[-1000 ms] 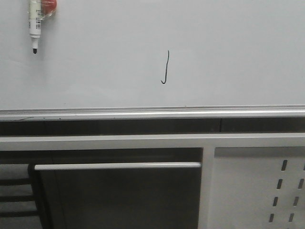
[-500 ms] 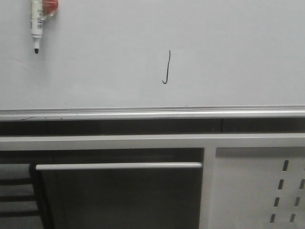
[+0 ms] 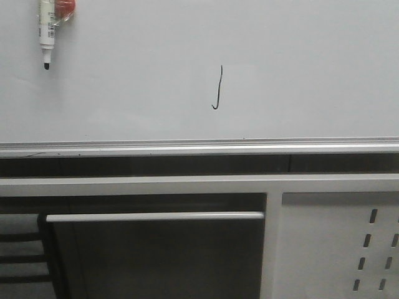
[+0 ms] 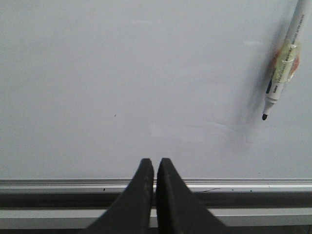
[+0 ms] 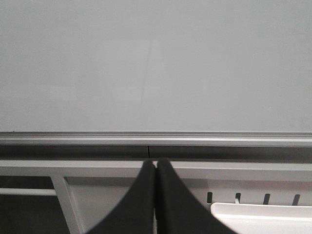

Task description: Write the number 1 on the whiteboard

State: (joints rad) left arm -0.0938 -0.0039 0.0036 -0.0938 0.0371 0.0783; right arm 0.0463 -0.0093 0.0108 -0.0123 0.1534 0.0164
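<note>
One whiteboard point(image 3: 299, 68), one number 1 point(image 3: 218, 88) and one marker point(image 3: 47, 28) in the front view: the thin black stroke, hooked left at its foot, stands near the board's middle, above the silver rail point(image 3: 199, 148) on its lower edge; the marker hangs tip-down at the board's upper left corner, well apart. Neither gripper shows there. The left wrist view shows the marker but not the stroke, with the left gripper point(image 4: 155, 165) pinched closed on nothing. The right wrist view shows one perforated panel point(image 5: 253, 197) below the rail, the right gripper point(image 5: 155, 165) likewise closed, empty.
</note>
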